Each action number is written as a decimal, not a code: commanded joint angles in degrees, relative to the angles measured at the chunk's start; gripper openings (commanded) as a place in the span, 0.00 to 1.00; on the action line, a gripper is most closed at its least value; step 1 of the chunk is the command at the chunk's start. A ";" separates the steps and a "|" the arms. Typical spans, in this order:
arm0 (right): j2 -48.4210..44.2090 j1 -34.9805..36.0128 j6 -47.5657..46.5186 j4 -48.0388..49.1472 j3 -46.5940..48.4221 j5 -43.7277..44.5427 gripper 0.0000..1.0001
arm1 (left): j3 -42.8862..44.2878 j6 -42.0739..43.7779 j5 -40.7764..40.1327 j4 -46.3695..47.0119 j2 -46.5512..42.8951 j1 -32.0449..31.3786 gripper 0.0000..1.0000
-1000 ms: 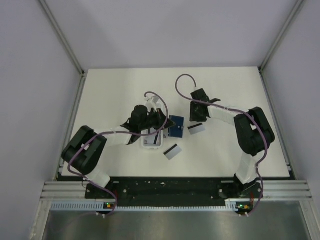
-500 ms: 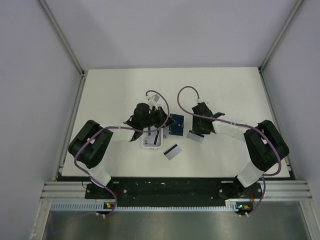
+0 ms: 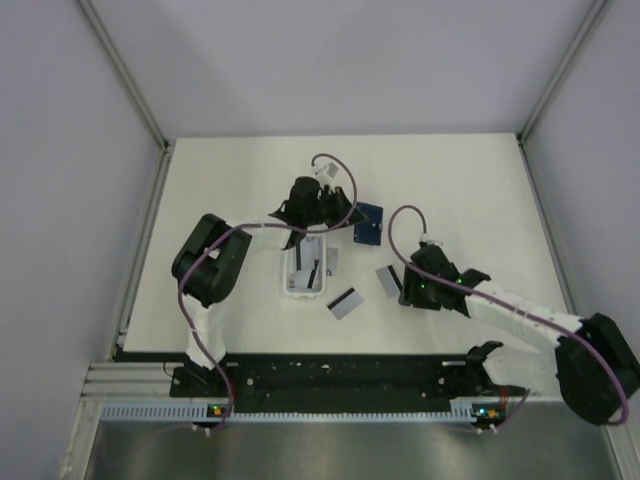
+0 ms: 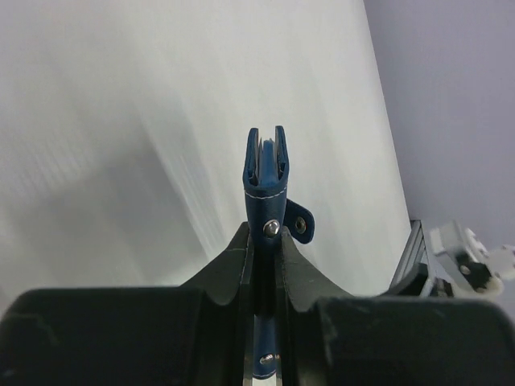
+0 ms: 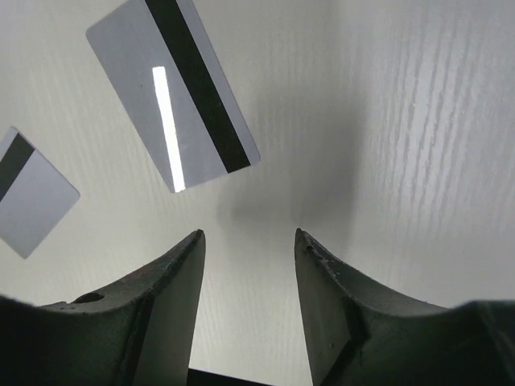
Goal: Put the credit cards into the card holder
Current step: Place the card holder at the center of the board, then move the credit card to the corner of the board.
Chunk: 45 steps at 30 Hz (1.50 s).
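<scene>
White table (image 3: 240,170) — credit cards (image 3: 343,303), tray (image 3: 303,294)

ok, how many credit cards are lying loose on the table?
3: one grey black-striped card near the white plastic tray, another by the right pincer, a third against the tray's right side. The tray may hide more.

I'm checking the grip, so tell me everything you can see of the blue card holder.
The card holder is a small dark navy folding wallet, leather-like, with pale stitching. A short strap tab with a metal snap stud juts to one side; another stud sits on its edge. The left end effector is shut on it, pinching its near part, so it points away edge-on, its two leaves slightly parted at the far end. Something pale shows between them; I cannot tell what.
</scene>
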 commanded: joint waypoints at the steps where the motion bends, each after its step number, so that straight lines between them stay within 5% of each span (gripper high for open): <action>1: -11.49 0.64 2.61 -4.56 -0.88 -1.49 0.50 | 6.25 2.71 2.64 -4.64 4.33 0.17 0.06; 11: -12.22 0.55 1.13 -6.16 2.63 1.14 0.53 | 0.91 3.59 3.08 -4.48 2.51 -0.18 0.84; 14: -9.15 0.46 -0.98 -2.99 2.63 1.67 0.53 | -3.48 3.24 3.08 -3.34 -1.53 -0.18 0.96; 34: 5.36 -1.65 -11.98 6.33 10.11 -0.44 0.52 | -24.58 7.54 1.77 -6.76 -29.06 -5.88 0.95; 41: 3.78 -1.74 -10.04 8.09 7.65 -2.90 0.52 | -27.22 7.55 -4.20 -6.41 -26.07 -7.47 0.72; 45: 2.55 -1.74 -10.13 7.48 6.85 -1.93 0.52 | -26.88 10.44 -10.18 -12.02 -26.51 -7.82 0.68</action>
